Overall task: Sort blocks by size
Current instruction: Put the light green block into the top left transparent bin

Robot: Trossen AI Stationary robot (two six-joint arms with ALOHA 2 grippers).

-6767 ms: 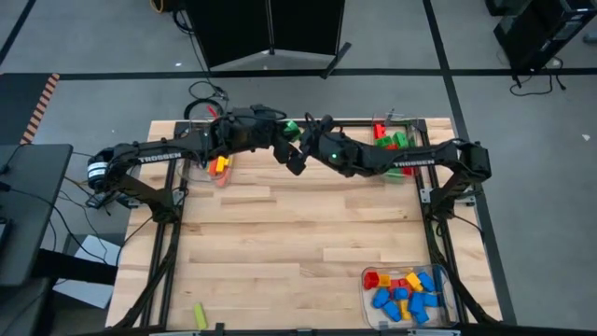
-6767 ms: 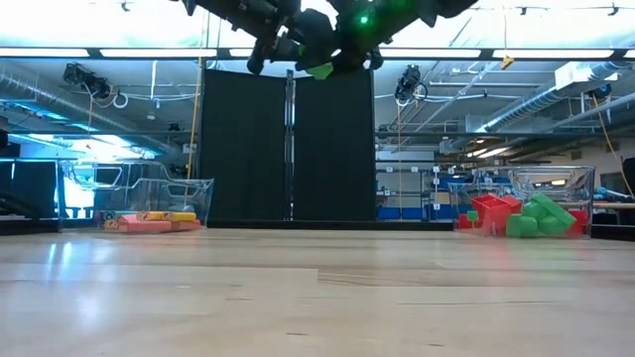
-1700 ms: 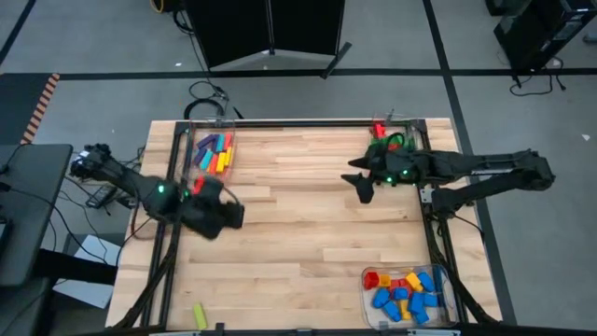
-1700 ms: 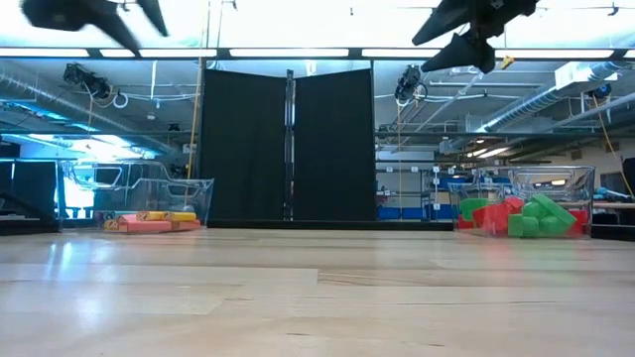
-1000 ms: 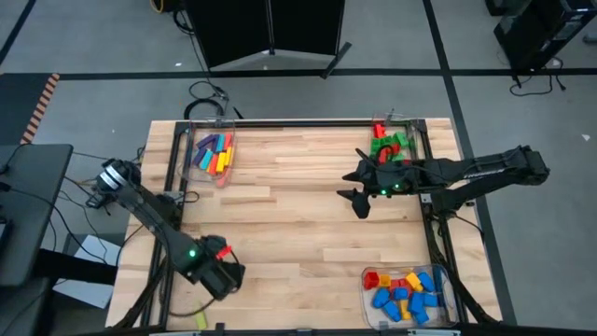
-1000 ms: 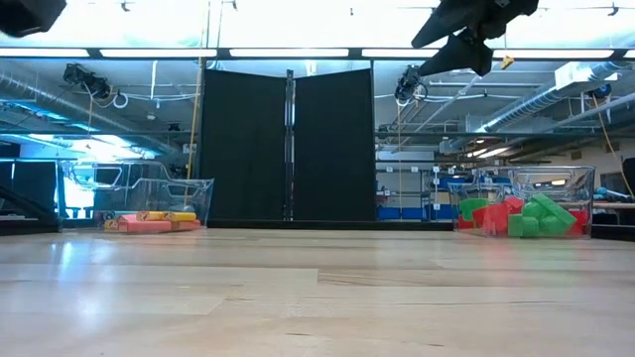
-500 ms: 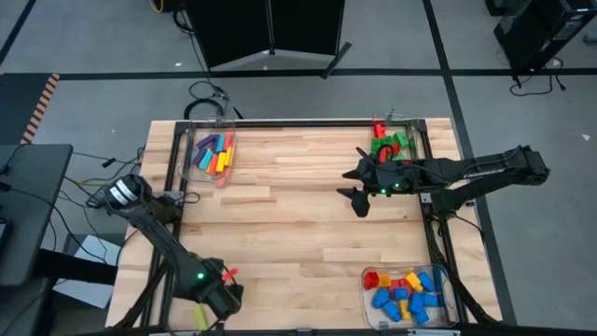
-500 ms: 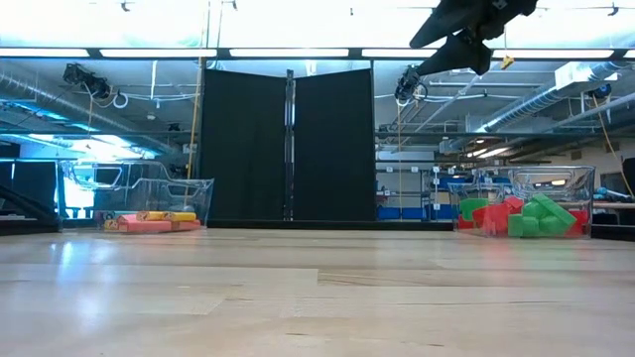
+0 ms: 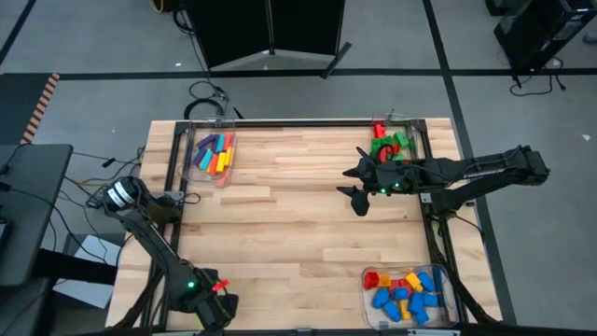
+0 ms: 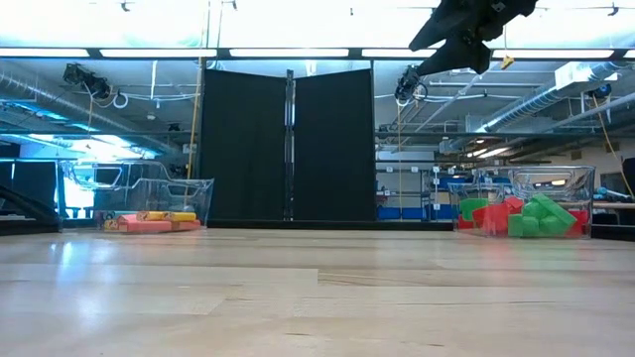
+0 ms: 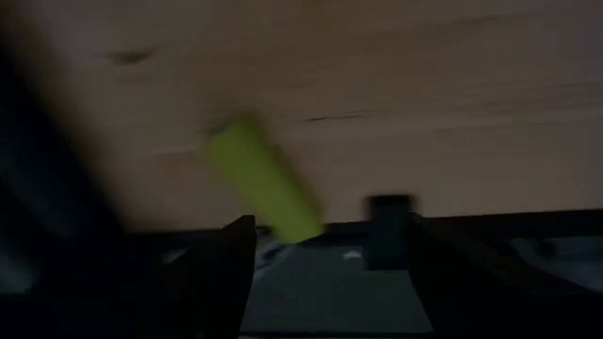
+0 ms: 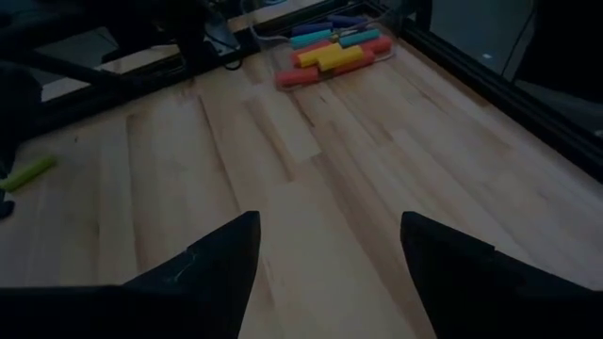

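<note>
Pale wood worktop (image 9: 298, 224) in a dark frame, grey floor around, black curtain behind. Three clear bins at the corners: long bars (image 9: 213, 154) far left, red and green bricks (image 9: 390, 142) far right, mixed blue, red and yellow pieces (image 9: 406, 289) near right. Main change: left hand (image 11: 316, 221) swept in under two seconds from mid-left down to the near-left corner, now low over the last loose piece. Fingers spread wide, nothing gripped. Lime-green bar (image 11: 264, 179) lying flat close to the worktop's near edge, angled, its near end just reaching in between the open fingers; no contact visible in the left wrist view. From above, bar mostly hidden under that hand. Right hand (image 9: 359, 201) parked in the air over the right half of the worktop near the far-right bin, barely shifted over the last second, fingers well apart and empty, well off the surface in the low view. Judging by this: sorting nearly finished, only this one stray bar left outside the bins. Likely next: close on the bar and carry it to the far-left bin with the other long ones. Risk: bar so near the edge, easy to nudge off on a skewed close.
</note>
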